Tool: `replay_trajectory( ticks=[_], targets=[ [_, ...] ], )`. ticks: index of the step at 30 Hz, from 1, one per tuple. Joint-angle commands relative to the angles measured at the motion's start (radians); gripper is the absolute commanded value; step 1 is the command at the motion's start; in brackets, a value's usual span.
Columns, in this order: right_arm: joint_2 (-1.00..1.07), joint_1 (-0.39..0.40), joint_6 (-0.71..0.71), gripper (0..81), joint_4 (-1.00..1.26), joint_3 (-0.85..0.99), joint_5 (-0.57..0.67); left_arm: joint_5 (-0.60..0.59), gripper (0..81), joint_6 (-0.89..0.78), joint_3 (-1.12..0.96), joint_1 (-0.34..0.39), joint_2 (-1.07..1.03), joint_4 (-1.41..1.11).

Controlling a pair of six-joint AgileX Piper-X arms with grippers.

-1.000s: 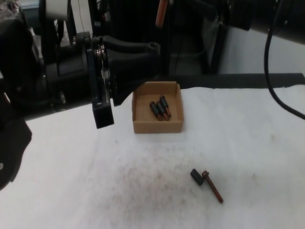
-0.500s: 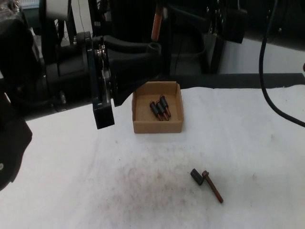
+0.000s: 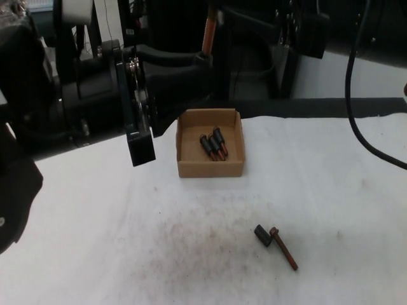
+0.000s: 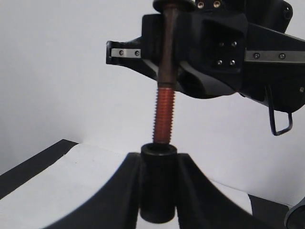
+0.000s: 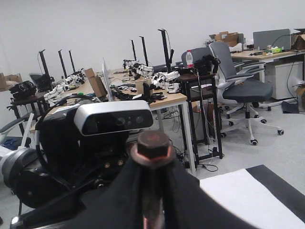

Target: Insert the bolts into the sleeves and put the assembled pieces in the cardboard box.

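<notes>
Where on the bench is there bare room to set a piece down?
Bare cloth lies right of the cardboard box and left of the loose sleeve and bolt. The box's right half is crowded with assembled pieces.

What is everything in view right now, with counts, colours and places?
box: one, brown cardboard, far middle of the cloth.
assembled pieces: about three, black and copper, inside the box.
loose sleeve: one, black, on the cloth, near right.
loose bolt: one, copper-red, lying beside the loose sleeve.
held sleeve: one, black, upright.
held bolt: one, copper-red, upright, tip at the held sleeve's mouth.
cloth: one, white, stained, covering the bench.
left end effector: shut on the held sleeve.
right end effector: shut on the held bolt.
</notes>
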State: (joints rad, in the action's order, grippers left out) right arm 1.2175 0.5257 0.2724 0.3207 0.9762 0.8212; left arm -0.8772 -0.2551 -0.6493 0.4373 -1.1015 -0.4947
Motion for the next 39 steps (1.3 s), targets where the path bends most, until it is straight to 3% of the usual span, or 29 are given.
replay_trajectory(
  ticks=[1,11,23,25,30,32,39],
  targets=[
    [-0.005,0.001,-0.004,0.8,-0.012,0.005,0.009,0.010,0.2,0.001,-0.012,-0.003,0.011,-0.019],
    [-0.005,0.006,-0.068,0.8,-0.124,0.005,0.017,0.004,0.2,-0.026,-0.012,-0.003,0.011,-0.019],
    [-0.005,0.071,-0.187,0.5,-0.228,0.005,0.012,0.000,0.2,-0.044,-0.012,-0.003,0.011,-0.019],
    [-0.005,0.071,-0.187,6.6,-0.228,0.005,-0.012,0.000,0.2,-0.044,-0.012,-0.003,0.011,-0.019],
    [-0.005,0.071,-0.138,41.5,-0.228,0.005,-0.046,0.001,0.2,-0.044,-0.012,-0.003,0.011,-0.012],
    [-0.005,0.071,-0.104,50.5,-0.228,0.005,-0.074,0.001,0.2,-0.044,-0.012,-0.003,0.011,-0.010],
    [-0.005,0.071,-0.109,51.0,-0.226,0.005,-0.089,0.001,0.2,-0.044,-0.012,-0.003,0.011,-0.010]
  ],
)
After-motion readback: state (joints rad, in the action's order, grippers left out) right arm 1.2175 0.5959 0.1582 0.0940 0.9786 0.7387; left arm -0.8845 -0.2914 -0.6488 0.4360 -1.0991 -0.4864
